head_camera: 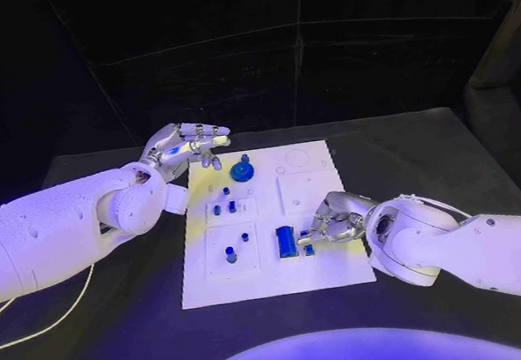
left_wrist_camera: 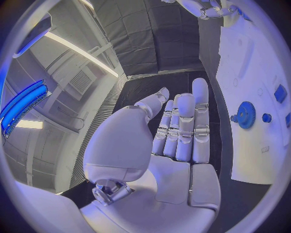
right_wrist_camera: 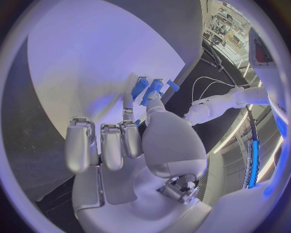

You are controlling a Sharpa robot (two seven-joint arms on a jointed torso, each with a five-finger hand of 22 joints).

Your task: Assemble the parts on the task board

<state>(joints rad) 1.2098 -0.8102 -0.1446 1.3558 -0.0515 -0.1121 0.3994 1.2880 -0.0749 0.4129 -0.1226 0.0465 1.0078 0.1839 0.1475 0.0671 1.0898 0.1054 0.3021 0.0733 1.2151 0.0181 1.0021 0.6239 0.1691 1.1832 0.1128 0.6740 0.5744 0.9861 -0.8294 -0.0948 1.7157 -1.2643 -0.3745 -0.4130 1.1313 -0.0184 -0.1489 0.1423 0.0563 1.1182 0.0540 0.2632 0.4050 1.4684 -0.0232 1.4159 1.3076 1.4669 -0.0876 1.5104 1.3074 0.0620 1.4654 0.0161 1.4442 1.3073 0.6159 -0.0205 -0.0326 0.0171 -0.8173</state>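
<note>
Task board: we are seeing the white task board [head_camera: 329,269] lying in the middle of the black counter [head_camera: 438,158], and we are placing everything else relative to it.
Blue gear: a round blue gear [head_camera: 242,171] is sitting on the board's far end, toward its left edge; in the left wrist view the same gear [left_wrist_camera: 245,114] is lying flat on the white plate.
Small parts: several small blue pegs [head_camera: 222,208] are standing around the board's middle, and one more [head_camera: 231,255] is sitting nearer the board's near-left corner.
Blue block: a long blue block [head_camera: 286,241] is lying on the board's near half, right of centre.
Right robot hand: our right robot hand [head_camera: 330,222] is resting over the board's right edge, fingertips reaching toward the blue block; we cannot tell whether it is gripping anything.
Left robot hand: our left robot hand [head_camera: 187,144] is hovering just off the board's far-left corner, fingers apart, holding nothing.
</note>
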